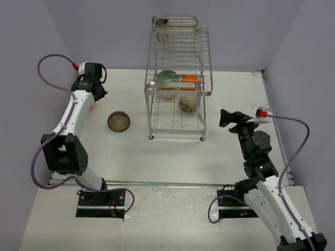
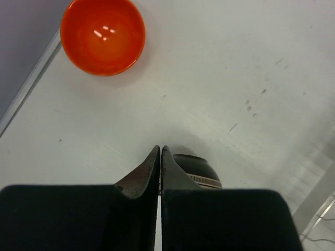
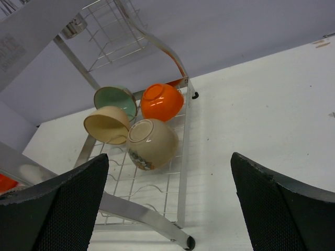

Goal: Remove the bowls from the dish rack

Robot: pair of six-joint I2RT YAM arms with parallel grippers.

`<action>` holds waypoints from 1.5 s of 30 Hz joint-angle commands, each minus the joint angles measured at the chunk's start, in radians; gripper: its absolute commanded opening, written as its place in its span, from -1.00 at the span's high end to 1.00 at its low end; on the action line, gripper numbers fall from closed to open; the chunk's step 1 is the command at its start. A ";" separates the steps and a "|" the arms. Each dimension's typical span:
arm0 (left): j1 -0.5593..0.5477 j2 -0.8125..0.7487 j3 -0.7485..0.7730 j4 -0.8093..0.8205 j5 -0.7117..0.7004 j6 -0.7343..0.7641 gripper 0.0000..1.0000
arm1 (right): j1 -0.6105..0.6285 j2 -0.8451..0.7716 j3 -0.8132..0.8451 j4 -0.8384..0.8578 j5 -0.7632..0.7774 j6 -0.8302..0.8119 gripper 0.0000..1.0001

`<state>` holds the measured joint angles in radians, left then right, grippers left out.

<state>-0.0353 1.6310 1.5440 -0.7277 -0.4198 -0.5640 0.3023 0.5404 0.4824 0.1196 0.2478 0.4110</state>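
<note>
The tall wire rack [image 1: 180,57] stands upright. Inside it, tipped on their sides and crowded together, lie a mint bowl [image 3: 116,99], orange bowl [image 3: 161,101], cream bowl [image 3: 107,124] and beige bowl [image 3: 152,144] (patterned near its rim). An olive bowl [image 1: 119,122] sits upright on the table to the left, as does a second orange bowl [image 2: 102,35].

Bright even light; soft shadows; pincers blurred

Top external: fixed high above and behind the arm bases [image 1: 102,201], facing down and forward; distant, takes in the whole surface [image 1: 172,157], dish rack [image 1: 178,78] at the far middle; left wrist: close, steeply down past the left tool [image 2: 159,151] onto the far left corner, orange bowl [image 2: 102,35] by the edge; right wrist: low near the right edge, tilted, looking across past the right tool [image 3: 168,158]; shared with top view: dish rack and racked bowls [image 3: 152,144].
</note>
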 commanded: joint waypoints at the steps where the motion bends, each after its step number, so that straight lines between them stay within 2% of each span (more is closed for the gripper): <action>1: 0.006 -0.062 -0.088 0.033 -0.004 0.069 1.00 | 0.003 0.003 0.030 0.009 -0.033 0.015 -0.98; 4: 0.006 0.018 -0.085 0.017 0.087 0.072 1.00 | 0.003 -0.002 0.025 0.014 -0.044 0.009 -0.98; 8: -0.006 -0.003 -0.169 0.111 0.121 0.084 1.00 | 0.004 -0.005 0.030 0.011 -0.041 0.008 -0.98; 14: -0.021 -0.014 -0.254 0.172 0.269 0.107 1.00 | 0.004 -0.019 0.025 0.012 -0.028 0.002 -0.98; 17: -0.032 -0.039 -0.314 0.256 0.347 0.105 1.00 | 0.004 -0.016 0.021 0.009 -0.028 0.009 -0.98; 27: -0.066 0.088 -0.317 0.271 0.389 0.096 1.00 | 0.004 -0.048 0.010 0.006 -0.019 0.000 -0.98; 30: -0.067 0.136 -0.312 0.269 0.360 0.101 0.77 | 0.004 -0.057 0.004 0.011 -0.022 -0.005 -0.98; 32: -0.067 0.150 -0.309 0.271 0.345 0.102 0.50 | 0.004 -0.056 0.002 0.011 -0.018 -0.003 -0.98; 35: -0.067 0.161 -0.311 0.277 0.348 0.096 0.21 | 0.004 -0.050 0.002 0.014 -0.022 0.000 -0.98; 45: -0.067 0.075 -0.311 0.252 0.259 0.073 -0.01 | 0.004 -0.040 -0.007 0.034 -0.042 0.009 -0.98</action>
<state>-0.1001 1.7771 1.2144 -0.4839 -0.1070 -0.4805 0.3027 0.4973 0.4820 0.1223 0.2169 0.4156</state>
